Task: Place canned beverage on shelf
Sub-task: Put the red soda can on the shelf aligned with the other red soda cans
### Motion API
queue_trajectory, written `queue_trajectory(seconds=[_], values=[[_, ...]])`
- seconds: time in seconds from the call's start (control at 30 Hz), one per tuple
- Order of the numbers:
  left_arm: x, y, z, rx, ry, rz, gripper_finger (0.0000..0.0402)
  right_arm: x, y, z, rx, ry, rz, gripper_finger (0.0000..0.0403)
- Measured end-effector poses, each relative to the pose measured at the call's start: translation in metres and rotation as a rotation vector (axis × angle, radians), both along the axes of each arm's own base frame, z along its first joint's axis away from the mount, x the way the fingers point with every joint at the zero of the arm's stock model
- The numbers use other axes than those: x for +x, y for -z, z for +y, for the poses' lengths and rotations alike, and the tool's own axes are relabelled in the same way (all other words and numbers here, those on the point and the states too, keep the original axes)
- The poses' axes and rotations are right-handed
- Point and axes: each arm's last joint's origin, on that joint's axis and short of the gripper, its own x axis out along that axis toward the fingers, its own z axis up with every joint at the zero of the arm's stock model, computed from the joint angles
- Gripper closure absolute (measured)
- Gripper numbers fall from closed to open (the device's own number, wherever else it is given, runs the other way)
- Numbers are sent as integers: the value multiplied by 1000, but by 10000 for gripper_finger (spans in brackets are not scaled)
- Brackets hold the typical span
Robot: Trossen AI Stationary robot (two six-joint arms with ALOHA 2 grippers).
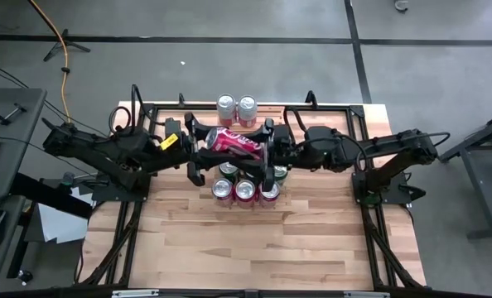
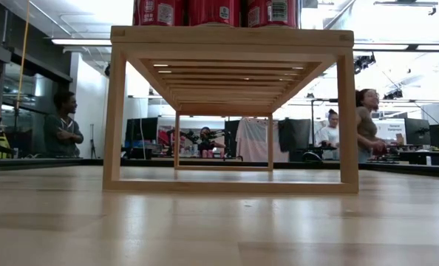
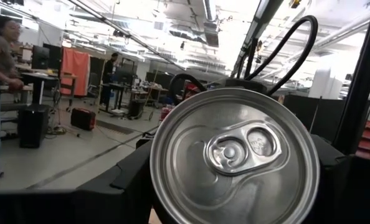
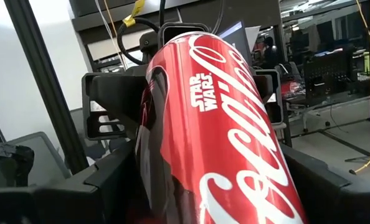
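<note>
Tabletop point(image 1: 312, 240): pale wood planks in a black frame.
Floor point(image 1: 254, 21): grey, crossed by dark tape lines.
Cable point(image 1: 54, 33): orange, trailing across the floor.
People: one seated point(image 2: 60, 129), two point(image 2: 363, 122) by desks, possibly working.
Red cloth point(image 3: 76, 65): hanging in the background.

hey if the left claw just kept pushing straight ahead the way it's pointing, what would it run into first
The red can, held lying sideways between both arms, already fills the left claw. Straight beyond it sits the right claw facing back, so that would likely be met first, though depth is hard to judge.
</note>
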Motion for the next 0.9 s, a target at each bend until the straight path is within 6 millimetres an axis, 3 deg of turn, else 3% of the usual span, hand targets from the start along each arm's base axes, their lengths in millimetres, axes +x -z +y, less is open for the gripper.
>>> queue_trajectory(seconds=[0.27, 0.5, 0.7, 0.9], values=[[0, -1, 2, 1, -20, -5, 192, 1, -1, -8, 0, -36, -17, 104], [-7, -10, 5, -8, -54, -46, 193, -1, -3, -7, 18, 0, -17, 14], [-16, -11, 7, 4, -68, -27, 193, -6, -7, -10, -45, 42, -11, 19], [-35, -16, 13, -11, -91, -2, 193, -32, -20, -14, -112, 55, 32, 14]])
